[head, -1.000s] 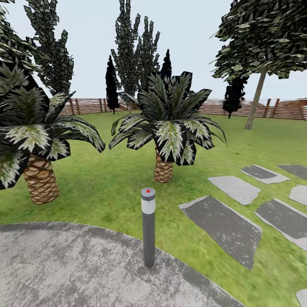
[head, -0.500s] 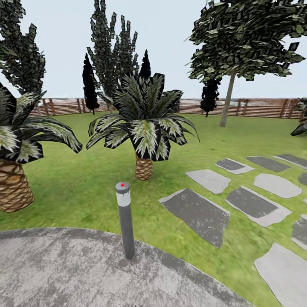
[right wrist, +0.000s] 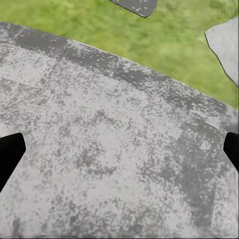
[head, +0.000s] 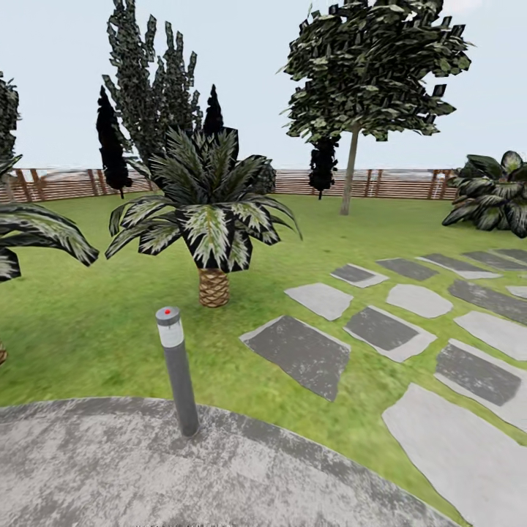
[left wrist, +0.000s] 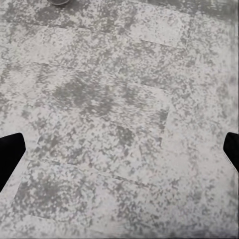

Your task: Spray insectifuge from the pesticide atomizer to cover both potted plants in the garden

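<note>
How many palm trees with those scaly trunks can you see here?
2. One palm stands whole on the lawn behind the grey post; a second palm is cut off at the left edge. Others may be out of frame.

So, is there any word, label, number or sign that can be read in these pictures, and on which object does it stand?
None: no readable text in any view.
The grey bollard post with a white band carries only a red dot on its cap, no letters.
The brown slatted wooden fence, the grey stepping stones and the mottled grey round patio bear no writing.
</note>
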